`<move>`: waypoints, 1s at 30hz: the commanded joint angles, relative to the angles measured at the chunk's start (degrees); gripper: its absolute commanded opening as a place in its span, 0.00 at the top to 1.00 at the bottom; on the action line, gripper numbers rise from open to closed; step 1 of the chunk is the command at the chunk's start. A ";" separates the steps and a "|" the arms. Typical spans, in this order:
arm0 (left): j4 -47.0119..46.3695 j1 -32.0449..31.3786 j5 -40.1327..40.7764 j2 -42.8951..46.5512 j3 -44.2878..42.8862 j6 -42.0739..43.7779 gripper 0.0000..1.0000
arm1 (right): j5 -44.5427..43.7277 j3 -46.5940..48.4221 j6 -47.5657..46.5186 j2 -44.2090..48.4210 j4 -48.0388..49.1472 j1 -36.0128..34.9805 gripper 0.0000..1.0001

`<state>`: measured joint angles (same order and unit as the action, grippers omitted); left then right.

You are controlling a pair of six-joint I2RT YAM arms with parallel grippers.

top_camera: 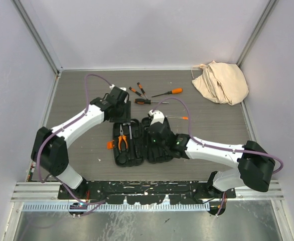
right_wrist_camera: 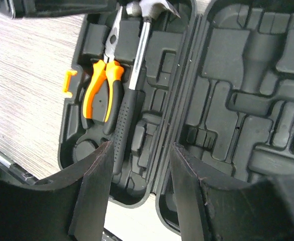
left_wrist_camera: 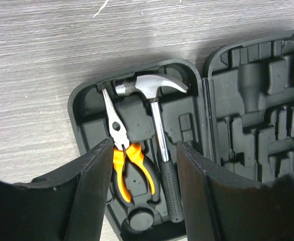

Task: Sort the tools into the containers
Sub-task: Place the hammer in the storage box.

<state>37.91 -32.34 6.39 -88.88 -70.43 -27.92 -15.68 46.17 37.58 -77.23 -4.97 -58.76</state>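
The open tool case point(top_camera: 132, 158) lies at the middle of the bench point(top_camera: 87, 95), close to its near edge. The pliers point(left_wrist_camera: 119, 135) and hammer point(left_wrist_camera: 159, 130) are seated in the half toward the left edge. The left end effector point(left_wrist_camera: 144, 145) hangs over that half, released, its fingers spread and grasping nothing. The right end effector point(right_wrist_camera: 141, 145) stands over the hinge, likewise spread and empty. Hazard one: a left finger lowered here would probably catch a pliers handle or the hammer shaft and lever it out of its slot. Hazard two: the two wrists work close together over one case, so a careless swing could knock arm against arm or push the case toward the near edge. Only the top view shows the remaining work: loose screwdrivers point(top_camera: 168, 92) near the far edge at centre, and a cloth bag point(top_camera: 221, 82) in the far right corner. The right wrist view shows the orange latch point(right_wrist_camera: 69, 83) and the other half's slots, with no tool visible in them. The left wrist view shows the hammer head seated.
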 commanded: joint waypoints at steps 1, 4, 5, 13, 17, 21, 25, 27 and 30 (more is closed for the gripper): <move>-2.45 -0.77 0.75 -3.17 -3.57 -1.81 0.47 | -0.41 -1.71 3.19 1.84 3.49 -0.11 0.47; -2.87 -1.18 0.68 -5.07 -4.20 -3.19 0.54 | 2.27 -1.77 3.16 1.14 4.58 0.20 0.49; -3.02 -1.23 0.52 -5.55 -4.26 -3.49 0.57 | 2.64 -1.52 3.30 0.71 4.56 0.26 0.51; -3.34 -1.50 0.61 -8.88 -5.14 -4.42 0.74 | 4.89 -0.22 5.82 -2.22 5.05 0.73 0.62; -3.18 -1.59 1.65 -10.61 -5.43 -4.60 0.76 | 4.76 0.22 6.67 -3.13 5.06 1.02 0.62; -3.05 -1.58 2.80 -12.11 -6.20 -4.92 0.77 | 5.28 0.64 6.93 -3.77 5.02 1.16 0.63; -3.13 -1.59 2.25 -13.75 -6.86 -5.25 0.78 | 5.32 0.72 7.55 -4.06 5.12 1.19 0.64; -3.10 -1.59 2.01 -14.25 -7.16 -5.30 0.79 | 5.31 0.76 7.67 -4.23 5.11 1.17 0.64; -3.44 -1.59 1.91 -14.50 -6.72 -5.30 0.81 | 5.31 0.82 7.68 -4.41 5.08 1.16 0.64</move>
<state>36.23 -33.69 7.70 -103.42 -75.20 -32.56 -10.31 44.53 44.10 -81.43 -2.55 -57.74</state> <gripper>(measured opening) 0.200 0.357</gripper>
